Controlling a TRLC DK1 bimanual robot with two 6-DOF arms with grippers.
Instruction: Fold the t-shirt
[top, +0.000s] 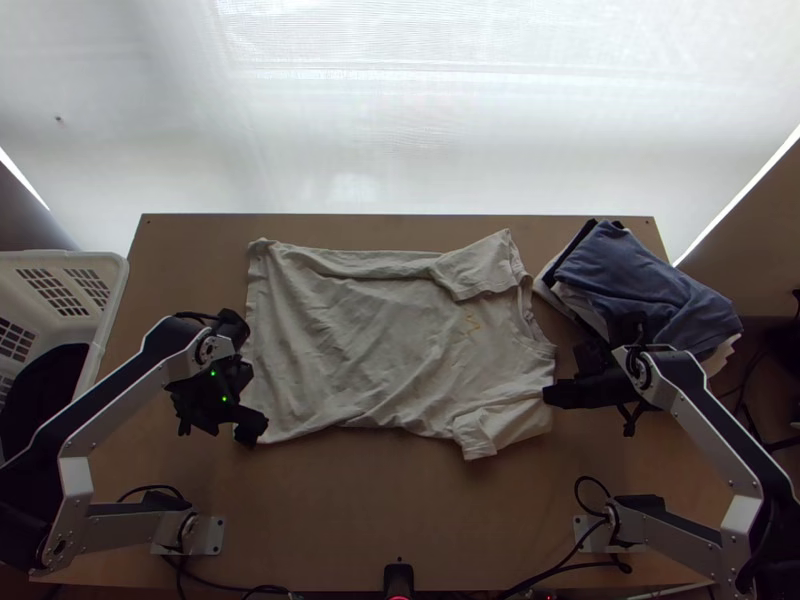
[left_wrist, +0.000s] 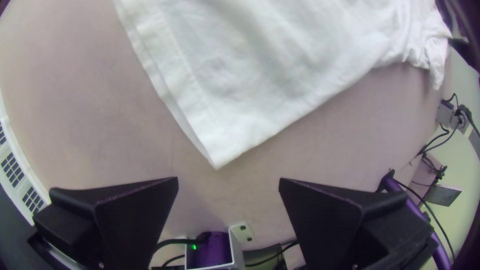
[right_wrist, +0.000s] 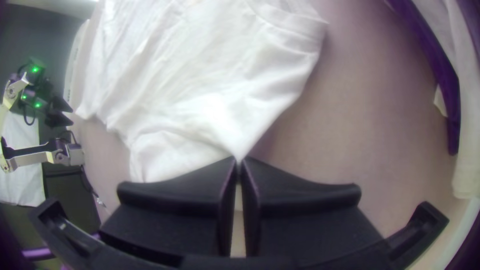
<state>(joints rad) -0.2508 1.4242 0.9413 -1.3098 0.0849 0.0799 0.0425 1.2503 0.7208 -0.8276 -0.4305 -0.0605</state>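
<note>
Off-white cotton-looking T-shirt (top: 350, 330) lies spread on the light wooden table (top: 330, 520), wrinkled across its body, with its hem towards the left side and its collar (top: 525, 310) towards the right. The far sleeve (top: 475, 268) lies partly over the chest, beside a small orange mark (top: 470, 325), and the near sleeve (top: 475, 432) points towards the table's near edge. The left gripper (top: 257, 425) is at the near hem corner (left_wrist: 217, 160); in the left wrist view its jaws stand wide apart and hold nothing, the corner lying just beyond them. At the collar end, the right gripper (top: 551, 395) has its jaws brought together at the tips, pinching a small point of the shirt's edge where shoulder meets near sleeve; the right wrist view shows the cloth drawn to a peak there. Near the table's far right corner is a stack of clothes, a blue-grey garment (top: 650, 275) on top with black and white cloth (top: 583, 308) showing beneath. Left of the table stands a white plastic laundry basket (top: 118, 290) with slotted walls and something dark (top: 50, 375) inside.
</note>
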